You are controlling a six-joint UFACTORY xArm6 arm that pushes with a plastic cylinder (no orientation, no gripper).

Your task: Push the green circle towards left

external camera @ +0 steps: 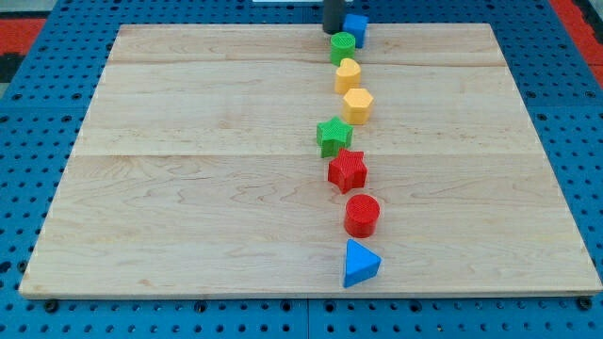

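Note:
The green circle (342, 47) stands near the top edge of the wooden board (188, 188), right of centre. My tip (334, 29) is at the view's top, just above the green circle and touching or nearly touching its upper edge. A blue block (355, 28) sits right beside the rod, on its right, partly hidden by it.
Below the green circle runs a line of blocks down the board: a yellow heart-like block (348, 74), a yellow hexagon (358, 105), a green star (333, 136), a red star (347, 170), a red circle (362, 215) and a blue triangle (360, 264).

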